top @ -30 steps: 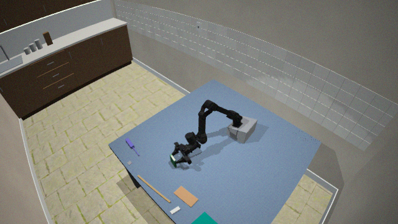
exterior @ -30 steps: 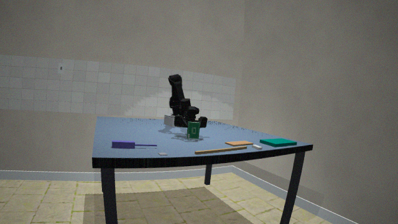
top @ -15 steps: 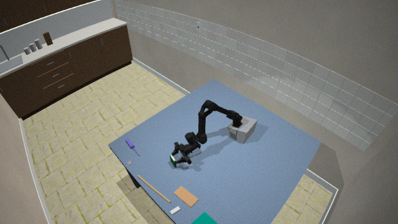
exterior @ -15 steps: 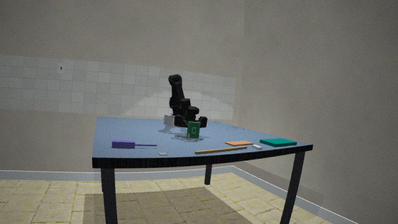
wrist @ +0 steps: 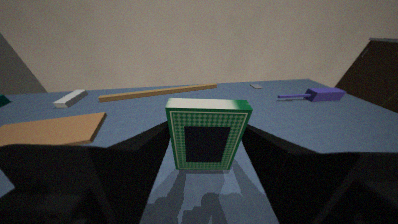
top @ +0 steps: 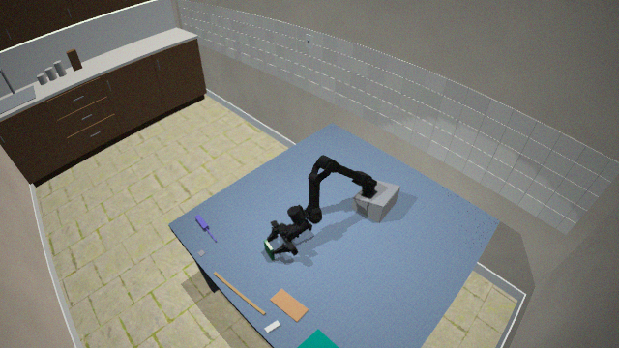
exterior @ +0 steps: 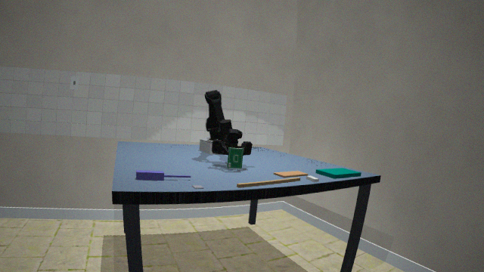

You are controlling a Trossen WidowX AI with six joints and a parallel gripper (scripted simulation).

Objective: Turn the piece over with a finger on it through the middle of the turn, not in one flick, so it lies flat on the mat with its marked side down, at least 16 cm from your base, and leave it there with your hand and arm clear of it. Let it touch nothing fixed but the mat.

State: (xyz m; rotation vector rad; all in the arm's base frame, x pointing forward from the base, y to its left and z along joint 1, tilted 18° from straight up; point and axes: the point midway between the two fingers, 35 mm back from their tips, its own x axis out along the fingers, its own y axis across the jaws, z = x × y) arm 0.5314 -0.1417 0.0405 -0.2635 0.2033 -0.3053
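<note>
The piece is a green block (wrist: 207, 134) with a dark rectangle marked on one face. It stands upright on its edge between my two dark fingers, and its lower edge is at the blue mat. The marked face looks toward the wrist camera. My gripper (top: 280, 244) is shut on the piece (top: 269, 248) low over the mat, well out from my base (top: 376, 200). In the exterior view the piece (exterior: 235, 157) stands on edge in front of the gripper (exterior: 231, 148).
A purple screwdriver (top: 205, 227) lies at the left. A wooden stick (top: 239, 293), an orange pad (top: 288, 304), a white block (top: 272, 326) and a teal pad (top: 316, 339) lie near the front edge. A small grey chip (top: 201, 252) lies nearby.
</note>
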